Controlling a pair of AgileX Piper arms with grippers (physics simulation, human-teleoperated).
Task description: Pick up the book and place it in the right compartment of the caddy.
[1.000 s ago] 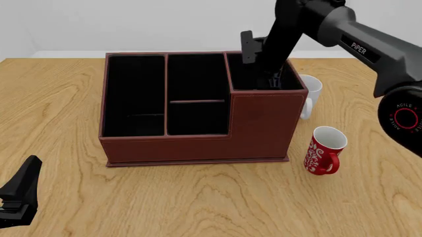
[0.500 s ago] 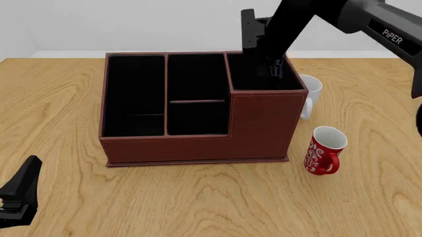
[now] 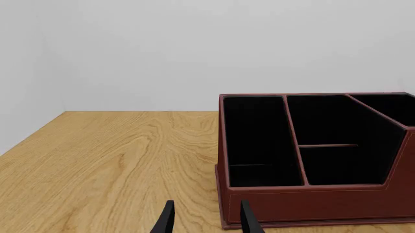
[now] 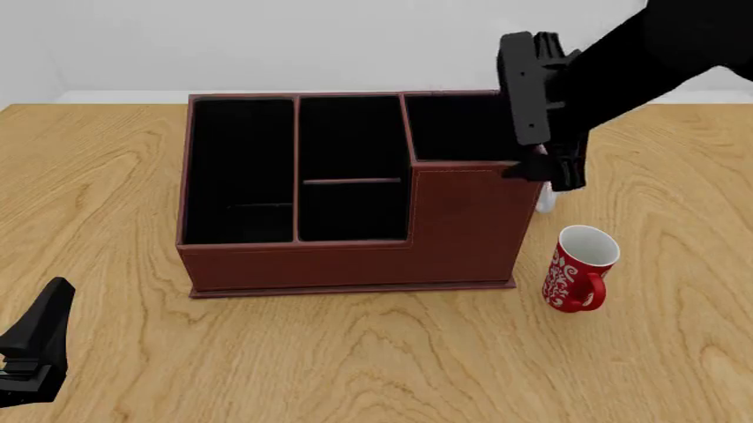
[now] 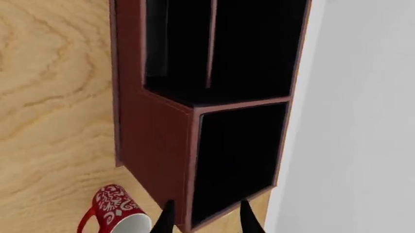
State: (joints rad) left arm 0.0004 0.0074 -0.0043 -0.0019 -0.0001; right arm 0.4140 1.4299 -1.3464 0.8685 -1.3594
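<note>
With the book unseen, presumably inside the right compartment (image 4: 461,126) of the caddy (image 4: 353,247), the empty right gripper (image 5: 206,217), jaws apart, could be clipped on the wall nearby.

Evenly lit, mostly sharp simulator renders with soft, faint shadows.

Light is bright and diffuse with no clear direction; the wooden table (image 4: 353,352) shows crisp grain and no glare. The caddy (image 4: 459,229) casts only a thin dark line along its base, and its black-lined compartments read as flat black with little inner detail. The right arm (image 4: 623,62) is a near-featureless dark silhouette. No edge distortion appears in any view, but the right wrist view is slightly blurred.
</note>
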